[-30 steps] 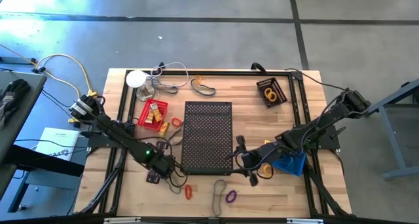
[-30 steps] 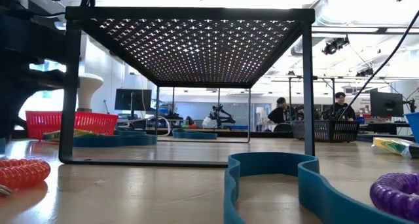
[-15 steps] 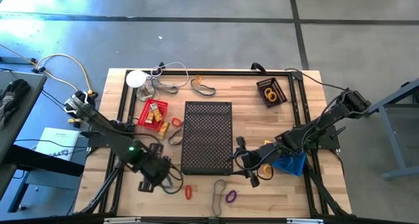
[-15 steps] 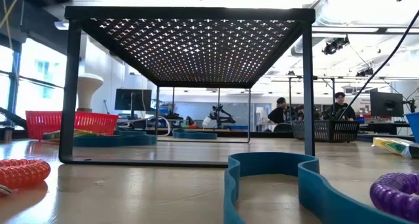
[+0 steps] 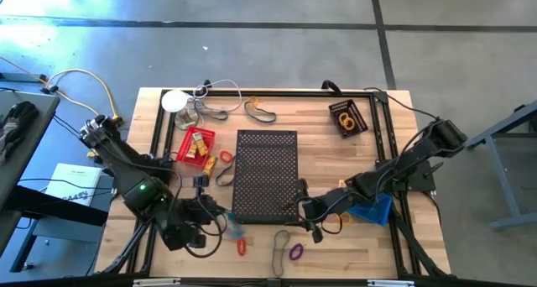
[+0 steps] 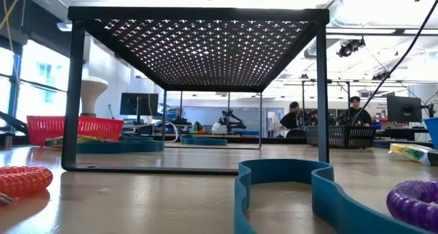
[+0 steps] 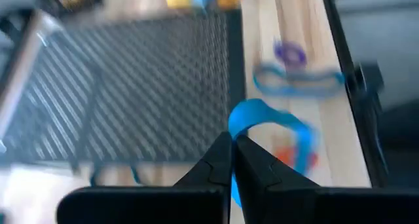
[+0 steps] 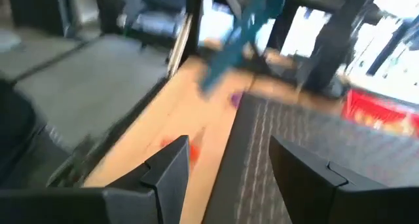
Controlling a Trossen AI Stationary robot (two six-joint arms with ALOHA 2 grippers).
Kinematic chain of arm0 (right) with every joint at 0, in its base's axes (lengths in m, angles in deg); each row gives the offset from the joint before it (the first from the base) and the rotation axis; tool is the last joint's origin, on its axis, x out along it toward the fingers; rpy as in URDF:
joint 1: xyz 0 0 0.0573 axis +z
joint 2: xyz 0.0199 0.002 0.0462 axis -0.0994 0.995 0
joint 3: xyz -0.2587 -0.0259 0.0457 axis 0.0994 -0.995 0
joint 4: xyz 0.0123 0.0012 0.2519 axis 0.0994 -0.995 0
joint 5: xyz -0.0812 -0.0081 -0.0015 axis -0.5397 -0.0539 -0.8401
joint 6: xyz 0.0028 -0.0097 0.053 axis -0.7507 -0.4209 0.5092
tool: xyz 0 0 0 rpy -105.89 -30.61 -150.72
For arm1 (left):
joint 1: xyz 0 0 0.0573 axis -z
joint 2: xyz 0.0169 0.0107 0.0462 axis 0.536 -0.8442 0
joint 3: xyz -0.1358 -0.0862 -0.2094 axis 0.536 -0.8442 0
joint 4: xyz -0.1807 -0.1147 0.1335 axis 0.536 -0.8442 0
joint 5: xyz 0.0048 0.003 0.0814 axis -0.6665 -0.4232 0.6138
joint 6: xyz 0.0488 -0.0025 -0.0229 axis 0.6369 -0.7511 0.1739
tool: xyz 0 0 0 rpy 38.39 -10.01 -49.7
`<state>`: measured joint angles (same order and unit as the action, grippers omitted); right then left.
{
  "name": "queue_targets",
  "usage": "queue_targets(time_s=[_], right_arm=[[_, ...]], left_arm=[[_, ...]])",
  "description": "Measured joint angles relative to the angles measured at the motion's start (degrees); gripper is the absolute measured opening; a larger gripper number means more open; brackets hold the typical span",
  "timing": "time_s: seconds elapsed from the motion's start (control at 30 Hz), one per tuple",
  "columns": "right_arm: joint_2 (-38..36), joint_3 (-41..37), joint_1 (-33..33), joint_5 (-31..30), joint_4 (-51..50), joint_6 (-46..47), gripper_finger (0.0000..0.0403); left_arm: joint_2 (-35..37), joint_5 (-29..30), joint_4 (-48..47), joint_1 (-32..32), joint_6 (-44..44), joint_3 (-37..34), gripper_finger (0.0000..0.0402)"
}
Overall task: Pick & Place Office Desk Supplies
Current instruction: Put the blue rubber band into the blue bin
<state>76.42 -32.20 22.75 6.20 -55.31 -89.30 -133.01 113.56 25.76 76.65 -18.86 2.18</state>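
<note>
**Left gripper pinching blue band at front-left corner of mesh riser; right gripper open, empty**

Landmark: black perforated mesh riser point(image 5: 266, 176), centre of wooden table point(image 5: 394, 119).

- Left gripper point(image 7: 233, 160): just off riser's front-left corner. Fingers fully closed, pinching a blue band point(image 7: 270, 122); wrist view shows band looping up from the fingertips, off the table. In high view the same band shows as a blue strip point(image 5: 234, 229) beside that corner.
- Right gripper point(image 8: 228, 160): just off riser's front-right corner. Fingers apart, wide gap, nothing between them.
- Supplies on table, front of riser: red coil loop point(image 5: 242, 247), grey-brown band point(image 5: 279, 247), purple coil loop point(image 5: 295, 252). Low view shows these close up: red coil point(image 6: 24, 180), band in blue-teal cast point(image 6: 301, 193), purple coil point(image 6: 415, 202).
- Left of riser: red basket point(image 5: 196, 146) w/ yellow blocky pieces inside; orange loop point(image 5: 225, 158) between basket and riser.
- Rear of riser: grey-brown band point(image 5: 261, 112), second band point(image 5: 211, 112) next to white round disc point(image 5: 174, 101).
- Rear-right of riser: dark tray point(image 5: 347, 118) holding yellow loops.
- Right of riser: blue bin point(image 5: 371, 208), partly under right arm.
</note>
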Motion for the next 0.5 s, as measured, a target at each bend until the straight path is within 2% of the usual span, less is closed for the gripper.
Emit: queue_targets(time_s=[0.13,0.3,0.4,0.5], right_arm=[[3.0,0.1,-0.4,-1.8,8.8,-2.0,0.0199],[5.6,0.1,-1.0,-1.5,19.4,-4.7,0.0199],[6.4,0.1,-1.3,-0.6,22.8,-5.5,0.0199],[6.6,0.1,-1.6,-0.5,24.3,-6.2,0.0199]], left_arm=[[-0.7,3.0,11.1,-1.6,10.5,0.0,0.0001],[-2.7,2.6,26.0,-3.0,26.6,0.0,0.0001],[-4.5,0.8,32.4,-3.9,34.3,0.0,0.0001],[-6.0,-3.8,36.5,-5.1,38.8,0.0,0.0001]])
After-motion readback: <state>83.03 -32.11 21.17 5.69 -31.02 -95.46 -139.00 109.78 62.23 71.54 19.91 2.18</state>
